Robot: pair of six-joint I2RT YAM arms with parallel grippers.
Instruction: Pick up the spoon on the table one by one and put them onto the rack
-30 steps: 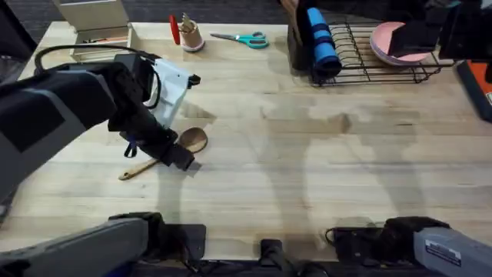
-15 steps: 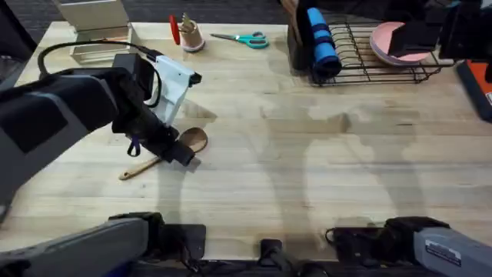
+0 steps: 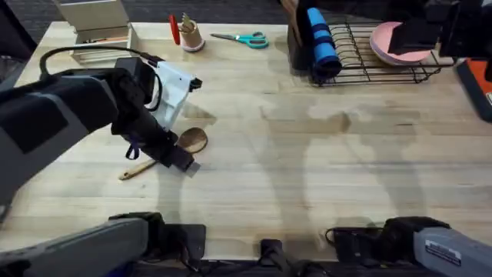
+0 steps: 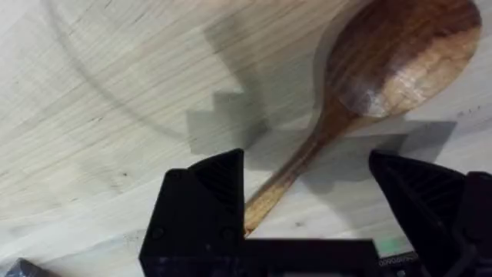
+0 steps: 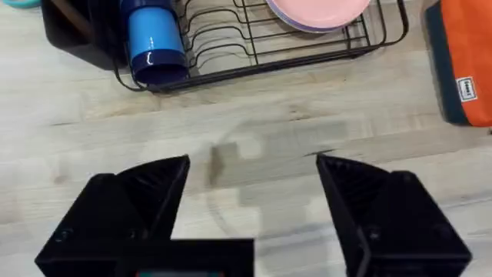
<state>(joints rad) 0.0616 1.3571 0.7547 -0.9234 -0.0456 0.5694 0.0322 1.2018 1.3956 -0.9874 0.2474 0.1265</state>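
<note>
A brown wooden spoon (image 3: 194, 140) lies on the table (image 3: 307, 169) at the left, its bowl toward the middle and its handle running to the front left. My left gripper (image 3: 181, 160) is low over the handle just behind the bowl. In the left wrist view the gripper (image 4: 307, 165) is open and the spoon (image 4: 400, 58) has its handle between the two fingers, close to one finger (image 4: 219, 181). The black wire rack (image 3: 377, 58) stands at the back right. My right gripper (image 5: 254, 173) is open over bare table, short of the rack (image 5: 254, 54).
The rack holds a blue cup (image 3: 321, 42) and a pink plate (image 3: 392, 42). Teal-handled scissors (image 3: 244, 38), a small cup of utensils (image 3: 189, 35) and a beige box (image 3: 96, 23) sit along the back. An orange item (image 3: 480, 85) lies at the right edge.
My left gripper has barely shifted and stays low over the spoon's handle. The spoon lies where it was.
</note>
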